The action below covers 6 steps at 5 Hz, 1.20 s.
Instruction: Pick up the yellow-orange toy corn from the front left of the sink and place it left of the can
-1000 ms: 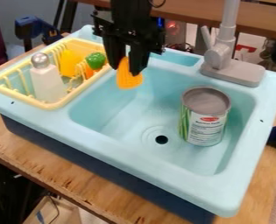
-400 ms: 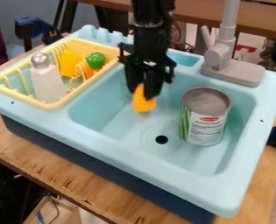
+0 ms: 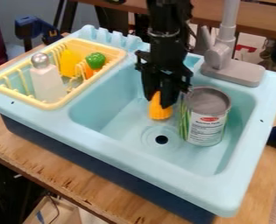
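- The gripper (image 3: 158, 103) hangs over the sink basin, fingers pointing down, pinching a yellow-orange toy corn cob (image 3: 160, 111) between them.
- The corn cob is in the basin area of the light-blue toy sink (image 3: 163, 162), to the left of the can and behind the drain hole (image 3: 161, 139) as the camera sees it.
- Its long axis runs close to upright, with a slight lean: the upper end, between the fingers, sits a little farther left in the view than the lower end.
- The broad, rounded lower end points down toward the basin floor; whether it touches the floor cannot be told.
- A large metal can (image 3: 204, 116) stands upright in the basin, its grey end up and its label facing the camera, just beside the fingers.
- A grey faucet (image 3: 233, 70) rises from the sink's back right corner.
- On the sink's left side rests a pale yellow dish rack (image 3: 59, 104). In it are a white bottle (image 3: 48, 83) with a silvery ball-shaped top, standing with a slight tilt, a yellow item (image 3: 70, 63), a green toy pepper (image 3: 96, 60) and an orange piece (image 3: 89, 72) beneath the pepper.
- The sink sits on a wooden table (image 3: 64, 175).
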### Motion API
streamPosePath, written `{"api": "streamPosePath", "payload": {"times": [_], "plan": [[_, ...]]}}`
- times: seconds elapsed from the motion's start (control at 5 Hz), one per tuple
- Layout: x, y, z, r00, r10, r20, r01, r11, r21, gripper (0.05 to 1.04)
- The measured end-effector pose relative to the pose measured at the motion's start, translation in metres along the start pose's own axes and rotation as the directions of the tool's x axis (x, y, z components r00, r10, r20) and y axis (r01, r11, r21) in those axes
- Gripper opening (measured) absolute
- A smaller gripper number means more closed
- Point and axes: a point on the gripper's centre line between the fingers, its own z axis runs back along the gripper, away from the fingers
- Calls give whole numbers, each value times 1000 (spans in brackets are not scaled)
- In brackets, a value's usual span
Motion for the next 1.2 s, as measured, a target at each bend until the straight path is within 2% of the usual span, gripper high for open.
{"api": "streamPosePath", "payload": {"times": [0.2,0.4,0.6,0.8,1.0,1.2], "plan": [[-4,-3,-3,999,-3,-34,2,1000,-3,548],[-11,0,-2,997,21,-78,-20,1000,13,854],[-14,4,0,995,41,-90,-38,999,39,1008],[-15,5,17,998,41,-50,-39,998,57,1003],[-38,5,54,1000,28,-9,-28,998,59,1003],[-64,16,92,1000,11,18,-12,999,37,1003]]}}
